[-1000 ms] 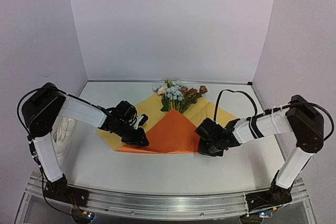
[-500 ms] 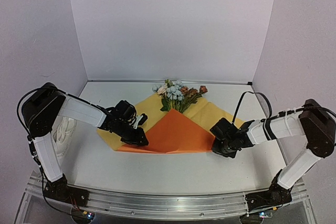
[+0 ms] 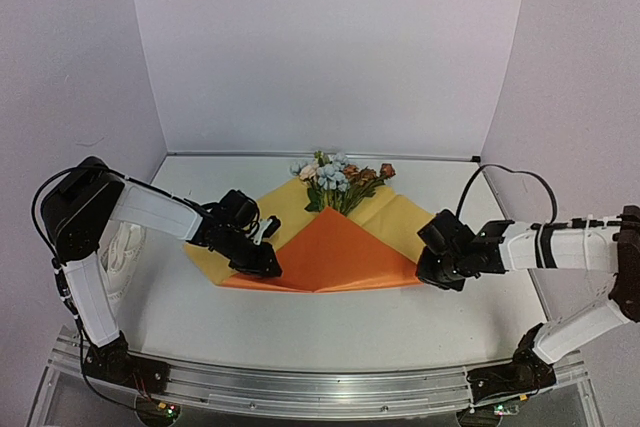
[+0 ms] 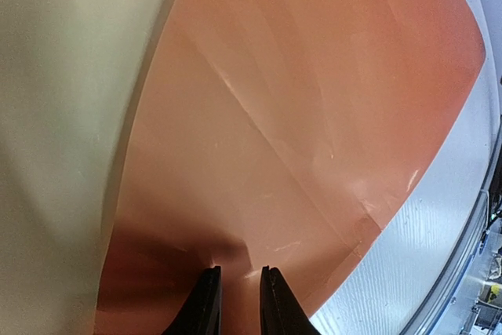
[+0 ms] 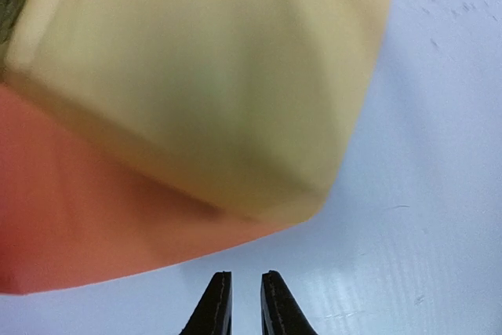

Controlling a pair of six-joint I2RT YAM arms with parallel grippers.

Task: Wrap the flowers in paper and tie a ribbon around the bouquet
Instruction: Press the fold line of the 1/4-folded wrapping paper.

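Note:
The paper (image 3: 395, 215) lies yellow face up, with an orange flap (image 3: 335, 247) folded over its middle. The flowers (image 3: 335, 179) stick out past its far edge, stems hidden under the flap. My left gripper (image 3: 264, 261) rests its tips on the flap's left part (image 4: 298, 115); in the left wrist view the left gripper (image 4: 240, 271) shows a narrow gap with nothing in it. My right gripper (image 3: 432, 272) sits just off the paper's right corner (image 5: 235, 115). Seen from its own wrist, the right gripper (image 5: 246, 274) is narrowly open over bare table. The white ribbon (image 3: 125, 247) lies heaped at the left.
White walls close in the back and both sides of the white table (image 3: 330, 332). The ribbon heap sits close behind my left arm's upper link (image 3: 150, 209). A metal rail (image 3: 320, 387) runs along the near edge.
My right arm has drawn back to the right, from the orange flap's right edge to just past the paper's corner. The left gripper has stayed in place on the flap.

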